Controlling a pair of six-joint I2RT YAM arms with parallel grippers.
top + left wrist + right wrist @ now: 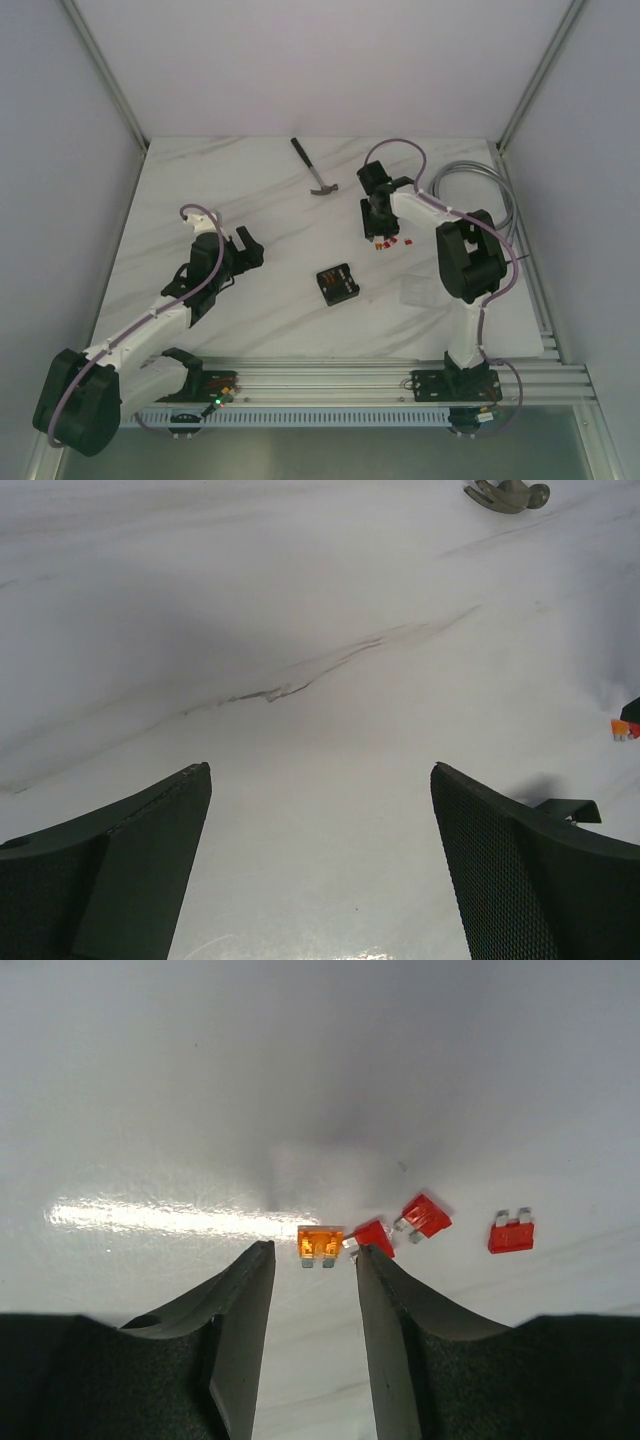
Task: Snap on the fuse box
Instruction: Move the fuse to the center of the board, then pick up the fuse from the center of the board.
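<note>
The fuse box (336,284) sits on the white marbled counter (250,180), roughly between the two arms and a little nearer their bases than either gripper. It lies open side up, with specks of orange and red showing in its slots. Nothing touches it.

The left gripper (250,247) hangs over bare counter, well to the left of the box. Its jaws are spread wide with nothing between them. From the left wrist I see only veined stone between the two dark fingers (130,860).

The right gripper (315,1250) is down low over a scatter of loose fuses, beyond the box and to its right. Its jaws stand partly apart and pinch nothing. An orange fuse (320,1243) lies flat on the counter just ahead of the gap between the tips. A red fuse (376,1232) lies right at the tip of one finger, though I cannot tell if they touch. A second red fuse (427,1215) and a third red fuse (511,1233) lie further out to that side, apart from each other.

A hammer (314,168) rests at the far part of the counter, well away from the box. A faint clear square cover (415,291) lies flat to the right of the box, near the right arm. Grey cables (480,180) loop along the counter's right edge.
</note>
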